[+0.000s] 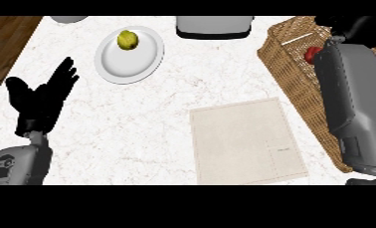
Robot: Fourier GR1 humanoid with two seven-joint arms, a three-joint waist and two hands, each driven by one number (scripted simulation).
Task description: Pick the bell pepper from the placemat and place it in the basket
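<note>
The pepper [314, 53] lies in the basket [294, 78], just left of the right wrist and nearest the right hand [354, 26], whose grip cannot be determined, while the left hand [43, 95] rests open and empty, well apart.

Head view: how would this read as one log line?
red bell pepper: inside rim of woven wicker basket; beige cloth placemat: no pepper; right hand: over basket's far end; left hand: open, resting at left
</note>
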